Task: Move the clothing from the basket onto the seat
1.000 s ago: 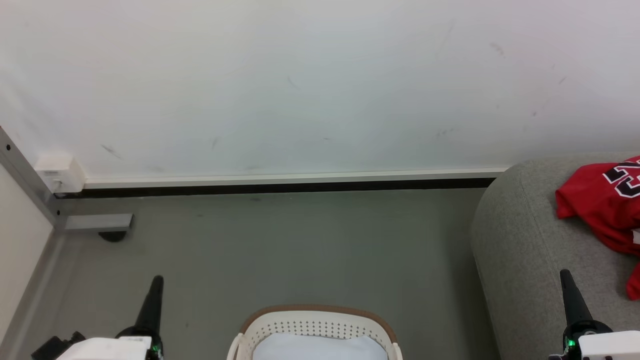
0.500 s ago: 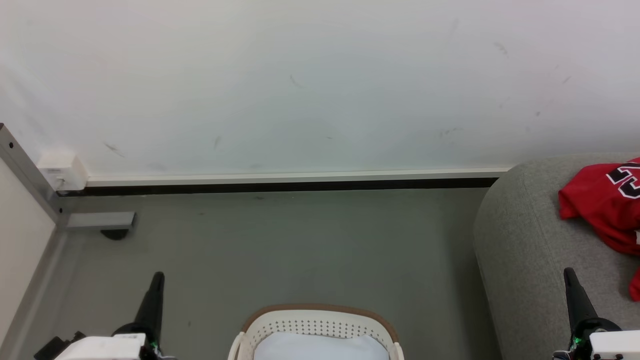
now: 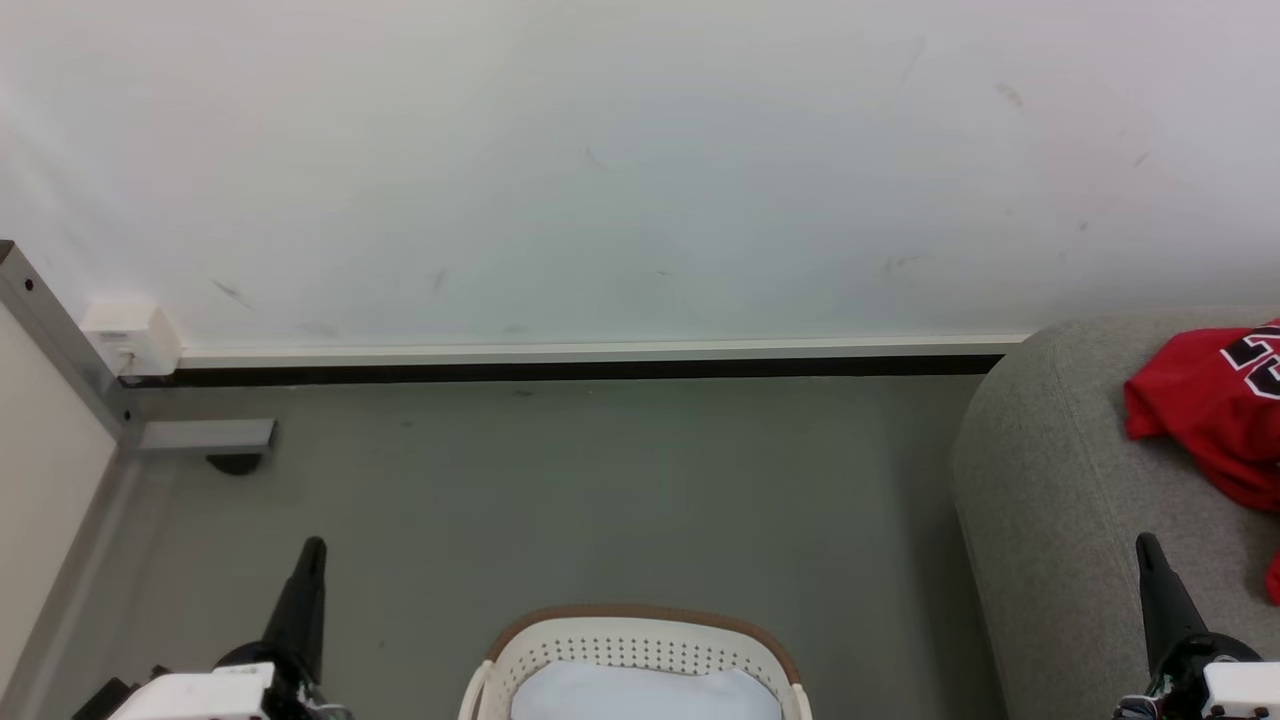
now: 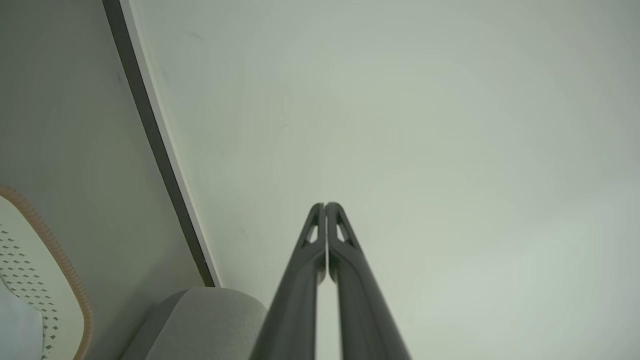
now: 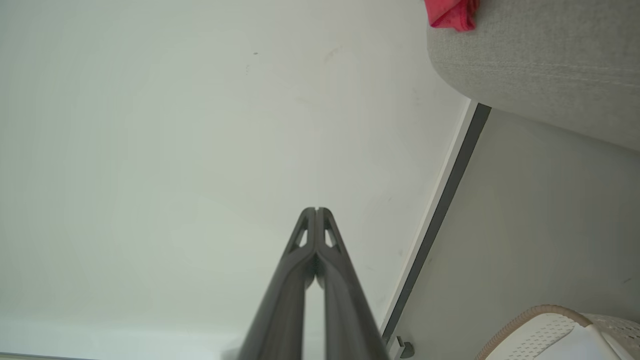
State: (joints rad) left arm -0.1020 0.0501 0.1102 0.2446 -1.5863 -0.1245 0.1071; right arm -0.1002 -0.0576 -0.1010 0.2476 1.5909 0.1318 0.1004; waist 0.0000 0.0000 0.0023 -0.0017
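Clothing (image 3: 1205, 410): a red jersey with part of a black-and-white number showing lies crumpled on top of the seat (image 3: 1060, 480), set in from its rounded left end. A second patch of red sits lower on the seat top, cut off by the head view's right border. The right wrist view catches a red fold (image 5: 452, 12) at the seat's rounded edge (image 5: 540, 75).

Basket (image 3: 640, 650): cream, perforated, brown rim. It stands on the grey floor (image 3: 600, 480) between the two arms, well apart from the floor's far edge at the wall (image 3: 600, 150), and near the seat's left end without touching it. Plain white fabric (image 3: 640, 695) lies inside. The basket's near half is out of frame, so its contents there cannot be told.

Left gripper (image 3: 312, 550): fingers (image 4: 300, 300) pressed together tip to tip and holding nothing. It is over bare floor left of the basket and points toward the wall.

Right gripper (image 3: 1147, 545): fingers (image 5: 345, 300) likewise closed and empty. It is seen against the seat's left part, apart from the jersey.

A dark baseboard (image 3: 600, 371) runs along the floor's far edge. A small white box (image 3: 125, 335) and a grey metal frame (image 3: 200, 437) sit at the floor's far left corner.
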